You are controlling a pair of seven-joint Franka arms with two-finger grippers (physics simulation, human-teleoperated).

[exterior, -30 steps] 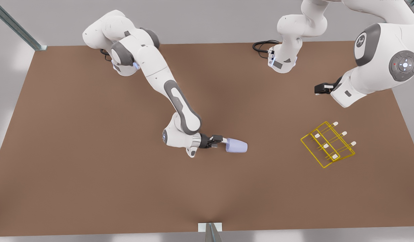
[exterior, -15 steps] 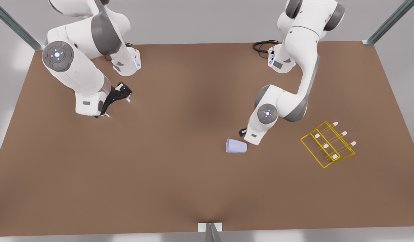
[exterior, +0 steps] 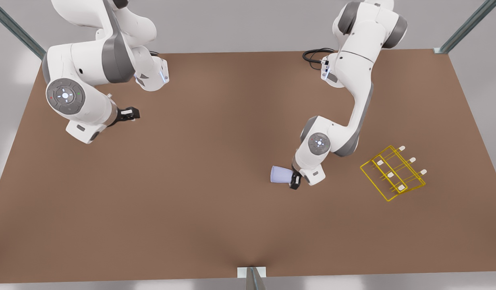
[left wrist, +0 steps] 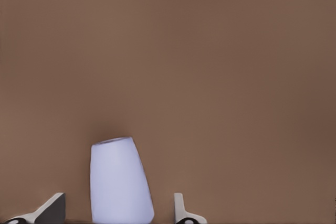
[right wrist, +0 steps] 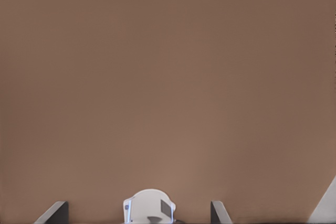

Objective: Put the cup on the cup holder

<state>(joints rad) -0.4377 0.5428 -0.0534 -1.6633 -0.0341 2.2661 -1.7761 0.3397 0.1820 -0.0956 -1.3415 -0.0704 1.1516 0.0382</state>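
Observation:
The lavender-blue cup (exterior: 281,175) lies on its side on the brown table, left of the middle-right area in the front view. My left gripper (exterior: 294,181), on the arm at the front view's right, sits right at the cup's right end. In the left wrist view the cup (left wrist: 119,182) lies between the open fingertips (left wrist: 52,209) of the left gripper (left wrist: 116,213), with gaps on both sides. The yellow wire cup holder (exterior: 393,173) with white-tipped pegs stands farther to the front view's right. My right gripper (exterior: 129,114) waits open at the far left, away from the cup.
The brown table (exterior: 191,225) stretches wide around the cup. Both arm bases stand along the far edge, one with a black cable (exterior: 314,54). The right wrist view looks over bare table toward a white arm base (right wrist: 149,207).
A second ago the right gripper was at the cup; it let go and drew back to the far left. The left arm swung in and lowered its gripper around the cup.

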